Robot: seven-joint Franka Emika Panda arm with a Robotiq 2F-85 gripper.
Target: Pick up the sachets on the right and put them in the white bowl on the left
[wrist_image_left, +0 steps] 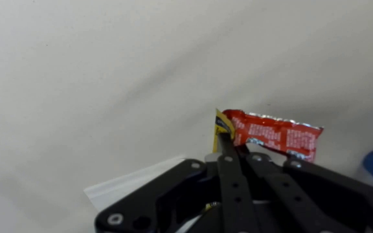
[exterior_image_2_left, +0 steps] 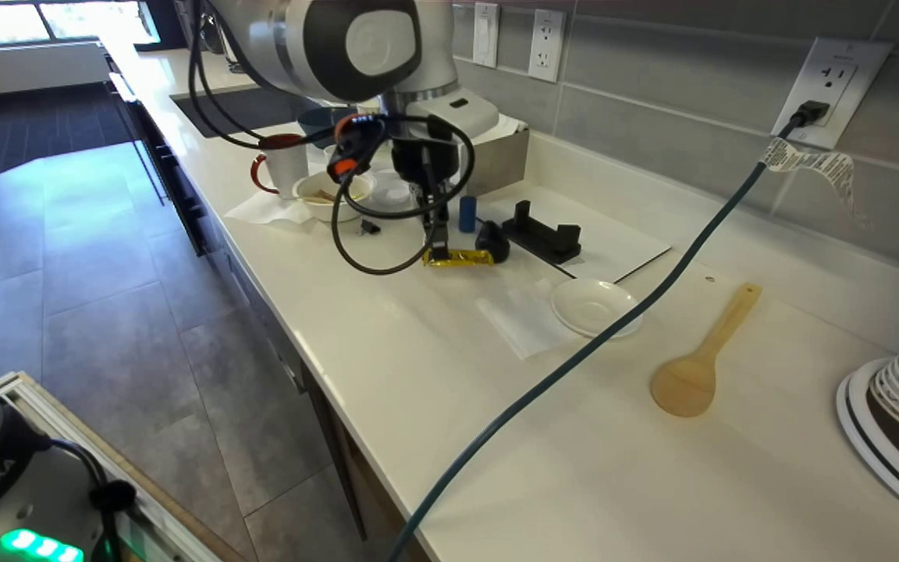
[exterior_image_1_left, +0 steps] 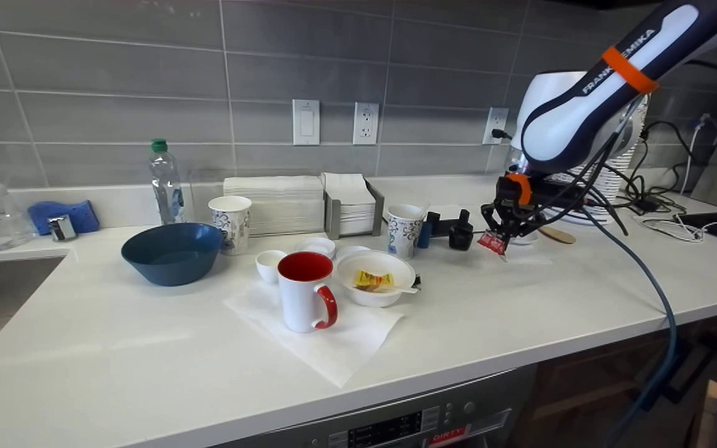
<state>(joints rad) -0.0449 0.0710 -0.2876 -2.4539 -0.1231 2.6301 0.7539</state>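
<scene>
White bowl (exterior_image_1_left: pixel 374 300) holds a yellow packet (exterior_image_1_left: pixel 373 280) and a pale utensil (exterior_image_1_left: pixel 397 289) sticking out over the rim; red-handled mug (exterior_image_1_left: pixel 299 305) stands just beside it on a napkin (exterior_image_1_left: pixel 346 361). Grey holder (exterior_image_1_left: pixel 332 221) is stacked with paper napkins (exterior_image_1_left: pixel 352 199). Gripper (wrist_image_left: pixel 233 142) is pinched onto the sachets (wrist_image_left: pixel 277 134), well apart from that bowl; I can't tell how many it has or whether they touch the countertop (exterior_image_1_left: pixel 147 361). In an exterior view they show a red face (exterior_image_1_left: pixel 491 242); in an exterior view, a yellow face (exterior_image_2_left: pixel 461 258); wrist view catches both colours. Blue bowl (exterior_image_1_left: pixel 172 264) is whole in an exterior view, partly blocked where the arm (exterior_image_2_left: pixel 348 47) crosses. In the wrist view the red part's long axis runs crosswise, pointing right off the fingertips (wrist_image_left: pixel 224 139), dipping slightly; a yellow corner (wrist_image_left: pixel 222 126) points up. The yellow face lies near level.
</scene>
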